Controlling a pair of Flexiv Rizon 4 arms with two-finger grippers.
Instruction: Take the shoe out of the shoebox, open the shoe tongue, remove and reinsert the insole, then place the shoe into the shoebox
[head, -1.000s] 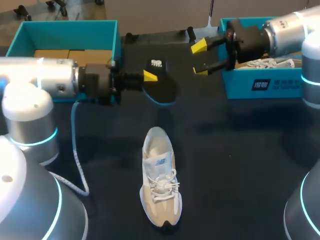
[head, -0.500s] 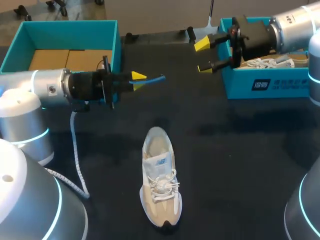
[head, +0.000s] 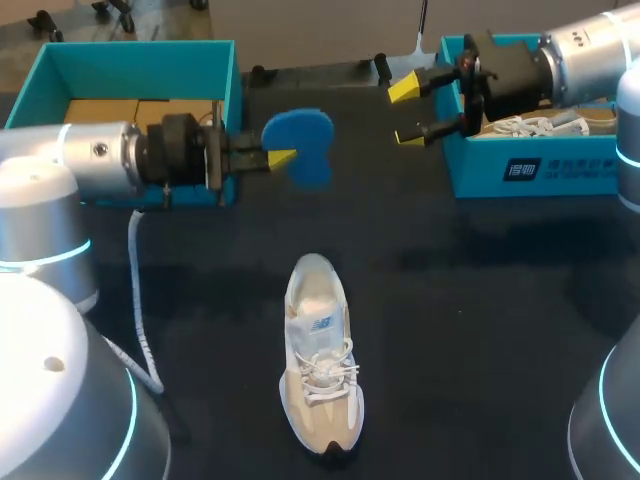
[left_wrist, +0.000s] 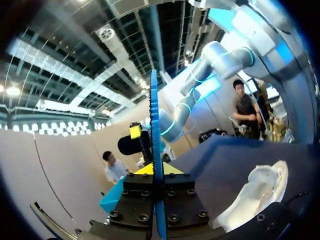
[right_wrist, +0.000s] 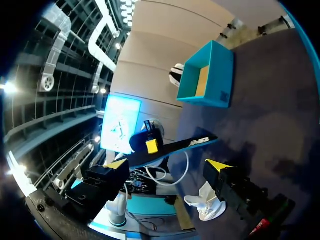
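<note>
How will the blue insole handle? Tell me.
Probably light and fairly stiff: held near its middle in the left end effector, the insole shows no droop. Thin edge-on, so it may buckle entering the shoe.

A black table, softly lit
The table (head: 480, 330) is covered in matte black cloth; light falls on it from above (the shadows lying on the cloth are faint and soft-edged).
</note>
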